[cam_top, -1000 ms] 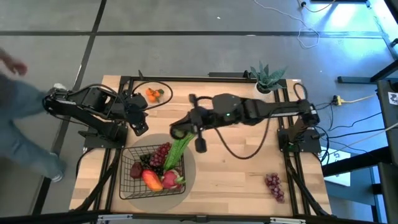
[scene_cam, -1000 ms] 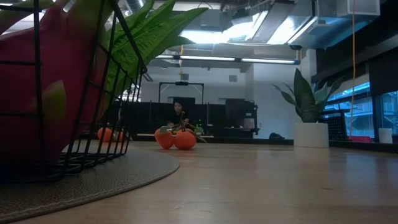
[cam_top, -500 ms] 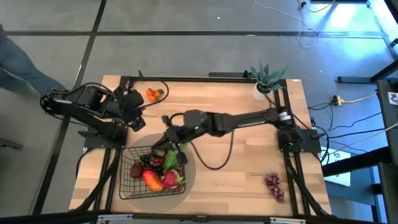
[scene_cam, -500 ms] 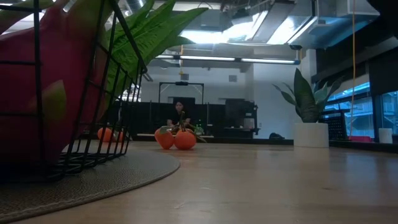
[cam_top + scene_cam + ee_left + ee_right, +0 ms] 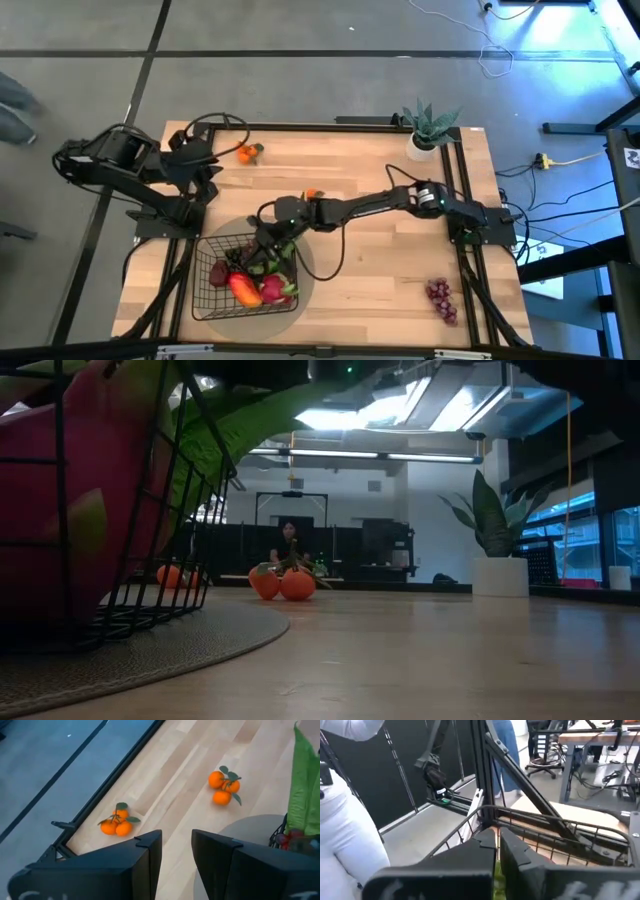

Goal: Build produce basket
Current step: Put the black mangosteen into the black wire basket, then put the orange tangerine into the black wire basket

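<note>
A: Where does the shallow black wire-mesh basket (image 5: 243, 276) sit?

B: Toward seven o'clock on the pale wooden table (image 5: 380, 270), on a round grey mat (image 5: 306, 262). Inside it lie a red-orange mango (image 5: 243, 288), a pink dragon fruit (image 5: 272, 289) and a dark red grape bunch (image 5: 219, 271).

A: And the right gripper (image 5: 268, 240)?

B: The right arm stretches across from three o'clock, its gripper over the basket's far rim. The fingers are pressed together on the long green leafy stalk (image 5: 280, 250), which dips into the basket; green shows between them in the right wrist view.

A: The left gripper (image 5: 207, 166)?

B: It hangs at ten o'clock, above the table's edge. Its fingers (image 5: 145, 851) stand slightly apart, with nothing between them.

A: What produce is outside the basket?

B: One small cluster of oranges (image 5: 246, 152) lies at eleven o'clock, near the left gripper. Another orange cluster (image 5: 312, 194) sits near the centre, touching the right arm's outline. A purple grape bunch (image 5: 440, 297) rests at four o'clock, well apart. A spiky green plant in a white pot (image 5: 428, 128) stands at one o'clock.
</note>
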Motion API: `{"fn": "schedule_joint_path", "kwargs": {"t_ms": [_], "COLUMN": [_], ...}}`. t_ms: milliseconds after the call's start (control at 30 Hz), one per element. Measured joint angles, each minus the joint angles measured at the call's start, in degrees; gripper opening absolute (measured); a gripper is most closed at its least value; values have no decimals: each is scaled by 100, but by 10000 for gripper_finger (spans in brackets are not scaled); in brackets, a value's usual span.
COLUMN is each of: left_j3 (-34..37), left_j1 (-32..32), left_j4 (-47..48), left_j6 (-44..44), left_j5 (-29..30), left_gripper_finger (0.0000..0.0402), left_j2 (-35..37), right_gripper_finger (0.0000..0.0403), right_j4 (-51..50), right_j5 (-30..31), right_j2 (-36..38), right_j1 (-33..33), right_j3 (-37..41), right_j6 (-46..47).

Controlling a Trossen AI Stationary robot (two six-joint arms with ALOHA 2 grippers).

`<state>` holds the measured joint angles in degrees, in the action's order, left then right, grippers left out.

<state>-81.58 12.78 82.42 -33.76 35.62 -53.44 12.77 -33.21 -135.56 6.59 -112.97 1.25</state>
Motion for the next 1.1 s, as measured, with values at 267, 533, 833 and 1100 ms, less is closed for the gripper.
{"fn": "schedule_joint_path", "kwargs": {"t_ms": [267, 533, 833, 1100], "left_j3": [0, 0, 0, 0], "left_j1": [0, 0, 0, 0], "left_j4": [76, 75, 76, 75], "left_j6": [-1, -1, 0, -2], "left_j5": [-5, -9, -13, -46], "left_gripper_finger": [94, 94, 94, 94], "left_j2": [30, 28, 28, 28], "right_gripper_finger": [0, 13, 44, 93], "right_j4": [18, -56, -100, 1], "right_j5": [210, 208, 209, 172], "right_j2": [-294, -320, -320, -304], "right_j1": [98, 127, 127, 108], "right_j3": [0, -2, -2, -2], "right_j6": [-4, 6, 274, 74]}}
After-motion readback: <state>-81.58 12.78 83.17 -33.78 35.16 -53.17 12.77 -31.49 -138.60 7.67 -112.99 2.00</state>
